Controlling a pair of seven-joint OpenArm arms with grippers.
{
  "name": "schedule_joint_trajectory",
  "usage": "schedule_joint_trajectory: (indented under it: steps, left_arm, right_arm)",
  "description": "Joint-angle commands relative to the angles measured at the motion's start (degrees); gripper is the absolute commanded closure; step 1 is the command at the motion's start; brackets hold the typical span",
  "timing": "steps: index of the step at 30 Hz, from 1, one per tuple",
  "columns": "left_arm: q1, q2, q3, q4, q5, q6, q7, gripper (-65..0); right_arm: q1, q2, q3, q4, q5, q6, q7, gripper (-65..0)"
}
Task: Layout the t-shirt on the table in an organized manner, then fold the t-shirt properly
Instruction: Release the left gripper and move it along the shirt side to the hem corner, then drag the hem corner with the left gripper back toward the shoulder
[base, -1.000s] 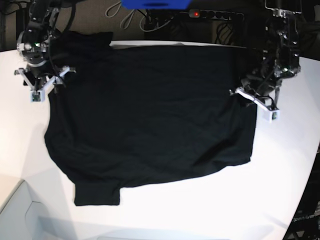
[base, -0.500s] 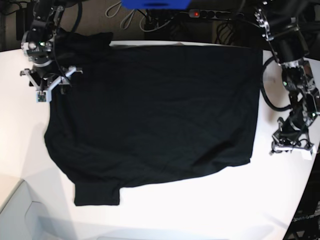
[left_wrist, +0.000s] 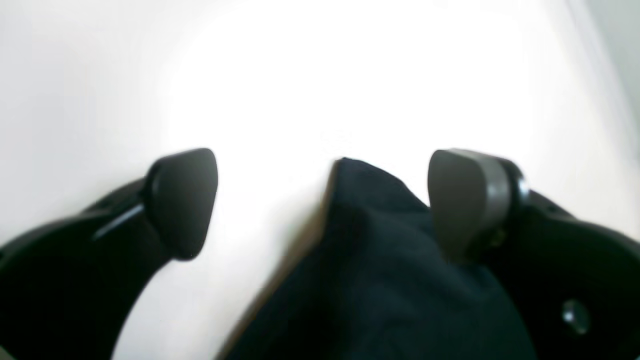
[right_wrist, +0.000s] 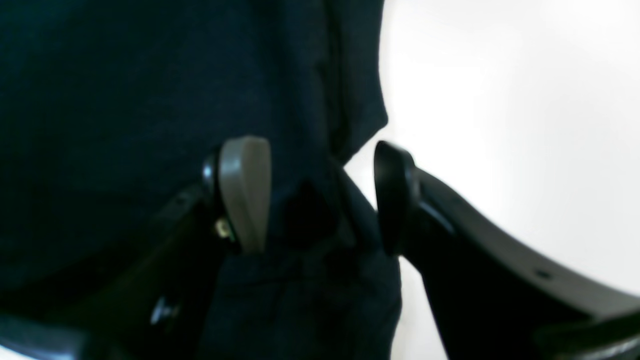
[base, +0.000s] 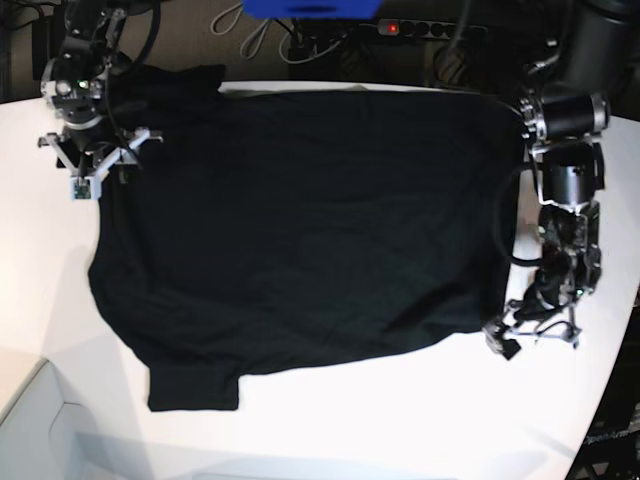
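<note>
The left gripper (base: 532, 336) has been brought to the t-shirt (base: 300, 220) corner, its jaws being held wide. The shirt is being kept spread on the worktop (base: 400, 420); the right gripper (base: 92, 165) is being held open over a sleeve edge.

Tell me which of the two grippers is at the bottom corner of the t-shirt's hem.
The left gripper, on the base view's right. It is open at the t-shirt's lower hem corner; the right gripper is at the far shoulder.
</note>
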Motion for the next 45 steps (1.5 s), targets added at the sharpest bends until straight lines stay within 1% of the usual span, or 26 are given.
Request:
schedule_joint_trajectory:
  steps: [1,3,5,6,11,14,19,20,22,26,27,28,32,33,34,36,37,38,41,45]
  left_arm:
    - [-2.6,-0.5,2.9,-0.2,-0.4,-0.4,-2.3,-65.0]
    - [-3.6,-0.7,10.3,-2.2,-0.4,-0.4,-5.9,-65.0]
    - [-4.7,-0.7,14.9,-4.6,-0.4,-0.1,-8.4,-65.0]
    - [-5.2,-0.4,15.8,-6.3,-0.4,-0.1,-9.3,-65.0]
    - [-5.9,-0.3,16.2,-11.9,-0.4,-0.4,-11.8,-65.0]
    - [-5.5,-0.3,16.4,-12.5,-0.4,-0.5,-13.3,-65.0]
    - [-5.5,-0.2,16.5,-12.8,-0.4,-0.5,-13.5,-65.0]
    - [-5.5,-0.2,16.5,-12.8,-0.4,-0.6,-13.5,-62.8]
    - [-5.5,-0.2,16.5,-12.8,-0.4,-0.6,-13.6,-53.1]
    - [-5.6,0.9,16.5,-12.8,-0.3,-0.6,-13.7,-29.2]
    - [-5.6,1.0,16.5,-12.8,-0.3,-0.6,-13.8,-25.3]
    - [-5.6,1.1,16.5,-12.8,-0.3,-0.6,-13.8,-23.9]
    - [-5.6,1.2,16.5,-12.8,-0.3,-0.6,-13.8,-22.4]
    - [-5.6,1.2,16.5,-12.8,-0.3,-0.6,-13.8,-19.4]
    - [-5.7,1.2,16.5,-12.8,-0.3,-0.8,-13.8,-13.8]
    - [-5.8,1.2,16.5,-12.8,-0.3,-1.4,-13.8,0.0]
    - [-5.8,1.1,16.5,-12.8,-0.3,-1.4,-13.8,0.0]
    - [-5.8,1.0,16.5,-12.6,-0.3,-1.5,-13.8,-1.5]
    - [-6.4,0.8,16.2,-10.7,-0.4,-1.5,-13.8,0.0]
    - [-6.3,-0.8,16.4,-1.9,-0.4,-1.1,-13.4,-0.1]
  right_arm:
    - [0.3,0.4,0.2,1.0,0.2,0.0,1.0,-33.3]
    - [0.3,0.4,0.2,1.0,0.2,0.0,1.0,-33.3]
    - [0.3,0.4,0.2,1.0,0.2,0.0,1.0,-33.3]
    - [0.3,0.4,0.2,1.0,0.2,0.0,1.0,-33.3]
    - [0.3,0.4,0.2,0.6,0.2,0.0,1.0,-33.3]
    - [1.0,0.4,0.1,-0.9,0.2,0.0,1.0,-33.2]
    - [1.1,0.4,0.1,-3.2,0.2,0.0,1.4,-33.2]
    - [1.1,0.4,0.1,-3.3,0.2,0.0,1.4,-33.2]
    - [1.1,0.4,0.1,-3.4,0.2,0.0,1.4,-33.2]
    - [1.1,0.4,0.1,-3.4,0.2,0.0,1.4,-33.2]
    - [1.1,0.4,0.1,-3.4,0.2,0.0,1.4,-33.2]
    - [1.1,0.4,0.1,-3.4,0.2,0.0,1.4,-33.2]
    - [0.8,0.4,0.2,-3.4,0.2,0.0,1.4,-33.2]
    - [0.8,0.4,0.2,-3.4,0.2,0.0,1.4,-33.2]
    - [0.8,0.4,0.2,-3.4,0.2,0.0,1.4,-33.2]
    - [0.7,0.4,0.2,-3.4,0.2,0.0,1.4,-33.2]
    - [0.7,0.4,0.2,-3.4,0.2,0.0,1.4,-33.2]
    - [0.7,0.4,0.2,-3.4,0.2,0.0,1.4,-33.2]
    - [0.7,0.4,0.2,-3.4,0.2,0.0,1.4,-33.2]
    - [0.7,0.4,0.2,-3.3,0.2,0.0,1.4,-33.2]
